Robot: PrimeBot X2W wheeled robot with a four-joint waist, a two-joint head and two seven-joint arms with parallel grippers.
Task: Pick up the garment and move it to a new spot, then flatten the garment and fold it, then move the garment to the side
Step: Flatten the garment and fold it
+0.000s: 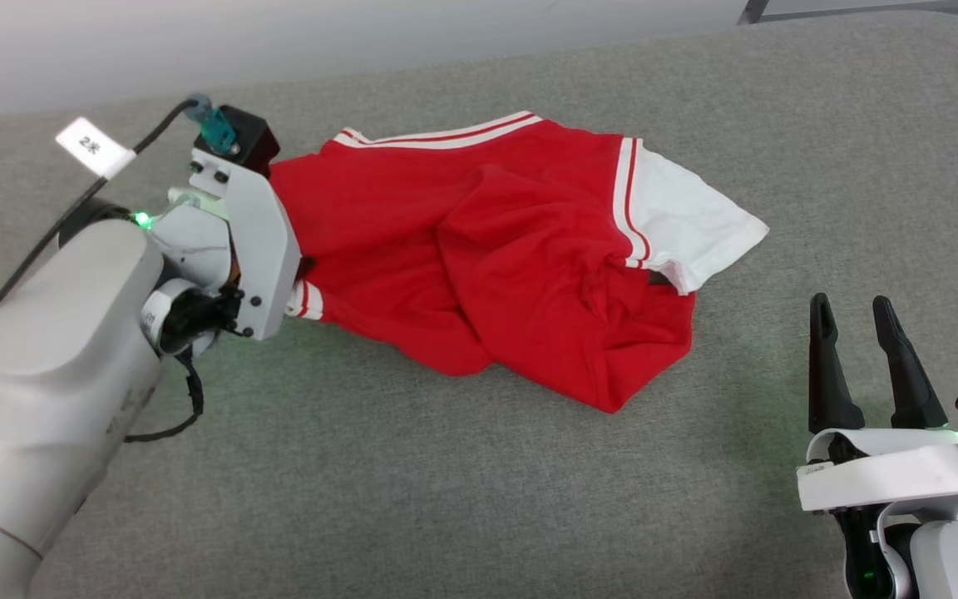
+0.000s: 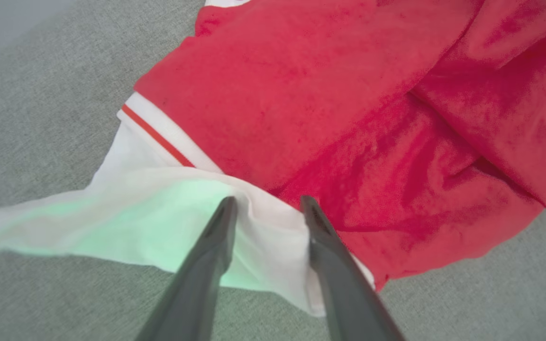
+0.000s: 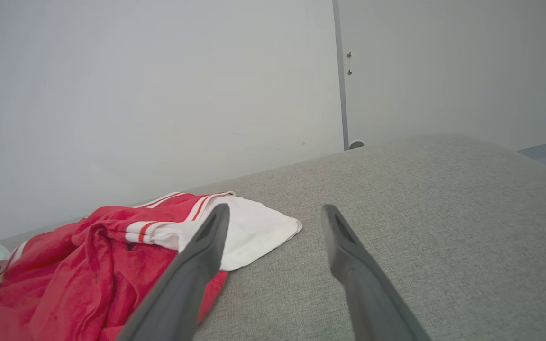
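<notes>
Straddling a raised fold of white sleeve, the left gripper keeps its two dark fingers parted at the left end of the crumpled red jersey shirt. The shirt lies on grey woven upholstery. The right gripper, released and empty, hovers well right of the shirt.

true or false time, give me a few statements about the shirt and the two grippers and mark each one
1. The garment lies crumpled on the grey surface. True.
2. The right gripper grips a sleeve. False: it is open over bare surface, apart from the garment.
3. The left gripper has its fingers either side of a white sleeve. True.
4. The sleeves are black. False: they are white with red-striped trim.
</notes>
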